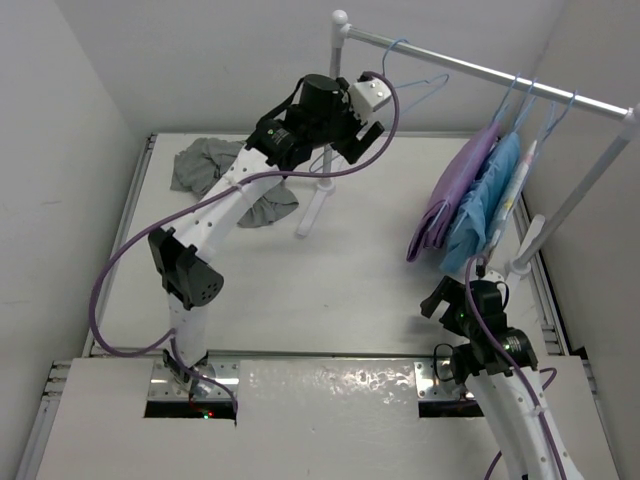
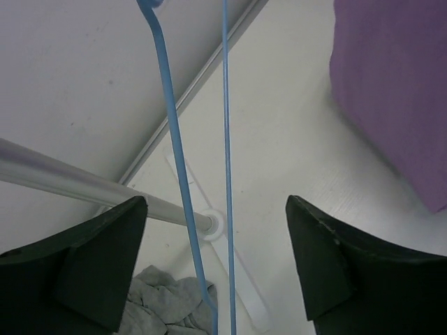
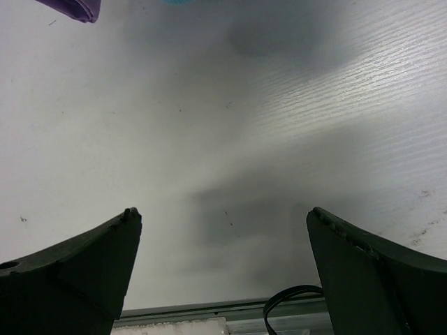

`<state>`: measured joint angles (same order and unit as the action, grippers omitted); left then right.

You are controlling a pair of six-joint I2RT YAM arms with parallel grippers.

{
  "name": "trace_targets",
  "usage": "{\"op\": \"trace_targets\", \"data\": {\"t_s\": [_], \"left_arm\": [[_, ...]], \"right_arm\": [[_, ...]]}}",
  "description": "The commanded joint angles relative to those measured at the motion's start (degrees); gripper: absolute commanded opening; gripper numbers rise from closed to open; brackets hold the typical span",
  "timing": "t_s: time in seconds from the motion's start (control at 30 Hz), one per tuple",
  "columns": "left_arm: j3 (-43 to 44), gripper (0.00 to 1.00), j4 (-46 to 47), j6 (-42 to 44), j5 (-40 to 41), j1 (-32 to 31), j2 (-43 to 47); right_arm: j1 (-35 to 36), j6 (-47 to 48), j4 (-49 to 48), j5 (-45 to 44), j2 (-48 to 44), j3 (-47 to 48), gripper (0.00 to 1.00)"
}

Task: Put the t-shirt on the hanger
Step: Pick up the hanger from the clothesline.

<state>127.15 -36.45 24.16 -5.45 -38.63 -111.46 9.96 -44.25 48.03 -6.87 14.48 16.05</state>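
we see left gripper (image 2: pixel 216 209) up at the rail (image 1: pixel 480 70), jaws apart around the hanger (image 2: pixel 225 139) wires, not clamped, t-shirt (image 1: pixel 200 165) crumpled on the table (image 1: pixel 350 280) far-left, right gripper (image 3: pixel 223 216) wide apart over the table

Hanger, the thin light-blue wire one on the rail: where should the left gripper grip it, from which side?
Likely the two long strands of the thin light-blue wire hanger: they run side by side between the fingers of the open left gripper. Come straight on and close across both.
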Motion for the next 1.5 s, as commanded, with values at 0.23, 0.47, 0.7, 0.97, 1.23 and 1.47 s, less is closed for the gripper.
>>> {"op": "trace_targets", "data": {"t_s": [0.23, 0.47, 0.7, 0.97, 1.23, 1.47], "left_arm": [[1.70, 0.37, 5.15, 0.89, 5.19, -0.39, -1.92], [1.17, 0.00, 5.60, -0.08, 5.19, -0.39, 0.45], [1.34, 0.00, 7.18, -1.66, 5.01, -0.48, 2.82], [3.19, 0.00, 7.53, -2.01, 6.33, -0.39, 6.34], [-5.94, 0.00, 5.61, 2.11, 8.00, -0.30, 14.77], [-23.93, 0.00, 3.67, 5.10, 10.99, -0.13, 28.03]], "right_arm": [[0.33, -0.58, -1.80, 0.55, -0.15, -0.23, 0.99], [0.33, -0.40, -2.06, 0.90, -0.15, -0.23, 0.99], [0.33, -0.49, -1.89, 0.81, -0.42, -0.23, 0.99], [0.33, -0.22, -2.06, 1.34, 0.11, -0.15, 0.99], [0.33, 1.71, -2.77, 5.02, -0.42, 0.20, 0.99], [0.33, 2.59, 3.12, 15.01, -0.06, 4.25, 0.99]]}}
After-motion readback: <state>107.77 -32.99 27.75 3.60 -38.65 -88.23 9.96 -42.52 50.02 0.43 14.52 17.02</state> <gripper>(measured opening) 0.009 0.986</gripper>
